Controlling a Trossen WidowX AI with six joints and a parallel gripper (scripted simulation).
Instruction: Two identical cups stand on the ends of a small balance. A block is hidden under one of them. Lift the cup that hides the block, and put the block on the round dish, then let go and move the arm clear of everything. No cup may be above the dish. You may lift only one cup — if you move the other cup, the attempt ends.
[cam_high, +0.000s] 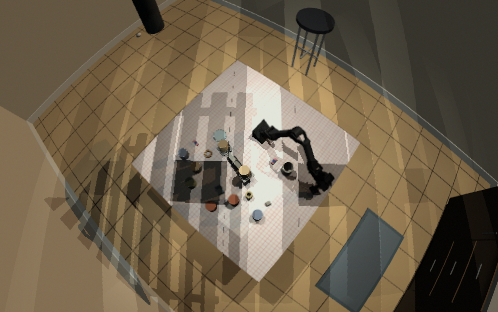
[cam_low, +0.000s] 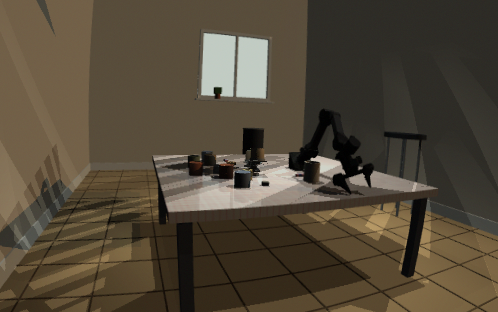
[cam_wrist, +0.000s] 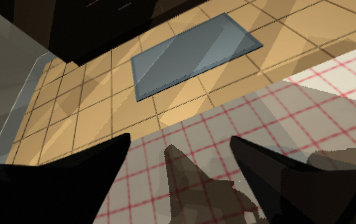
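Note:
The balance (cam_high: 234, 160) stands mid-table, with one tan-topped cup (cam_high: 223, 145) on its far-left end and the other tan-topped cup (cam_high: 244, 171) (cam_low: 257, 154) on its near-right end. The hidden block does not show, and the tilt of the beam is too small to tell. A pale blue-green round dish (cam_high: 219, 134) lies just beyond the far-left cup. My gripper (cam_high: 316, 191) (cam_low: 360, 189) (cam_wrist: 181, 139) is open and empty, above the right part of the table, well away from the balance and the dish.
A dark-mouthed tall cup (cam_high: 287, 168) (cam_low: 311, 171) stands between balance and gripper. A blue cup (cam_high: 257, 215) (cam_low: 243, 179), a small dark block (cam_high: 268, 203) (cam_low: 265, 183) and red cups (cam_high: 233, 200) (cam_high: 211, 206) stand nearer the front. A small ring (cam_high: 208, 153) lies left of the balance.

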